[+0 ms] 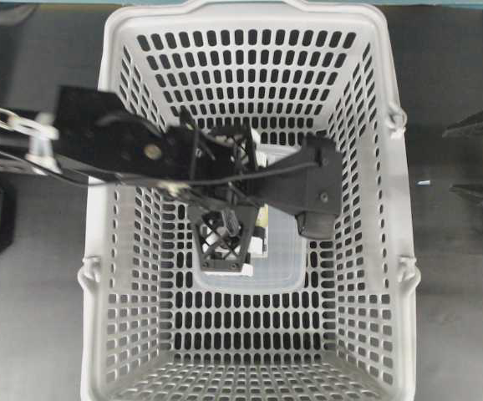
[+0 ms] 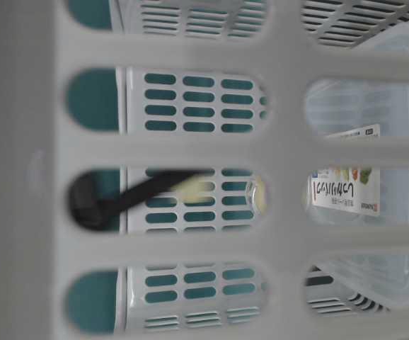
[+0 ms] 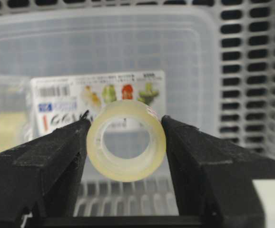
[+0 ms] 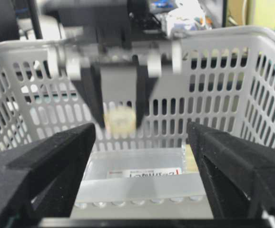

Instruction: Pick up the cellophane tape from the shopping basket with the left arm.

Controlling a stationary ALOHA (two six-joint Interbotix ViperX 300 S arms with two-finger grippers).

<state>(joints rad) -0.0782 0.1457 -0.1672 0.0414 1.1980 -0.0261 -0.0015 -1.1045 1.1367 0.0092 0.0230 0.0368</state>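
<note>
My left gripper is shut on the cellophane tape, a small pale-yellow roll pinched between both fingers with its hole facing the camera. In the overhead view the left arm reaches from the left into the light-grey shopping basket, its lattice gripper over the basket's middle and covering the tape. In the right wrist view the tape hangs in the left gripper above the basket floor. My right gripper is open and empty, outside the basket's near wall.
A large clear rectangular container with a printed label lies on the basket floor under the left gripper and also shows in the overhead view. A clear wrapper with something pale yellow lies beside it. Slotted walls enclose all sides.
</note>
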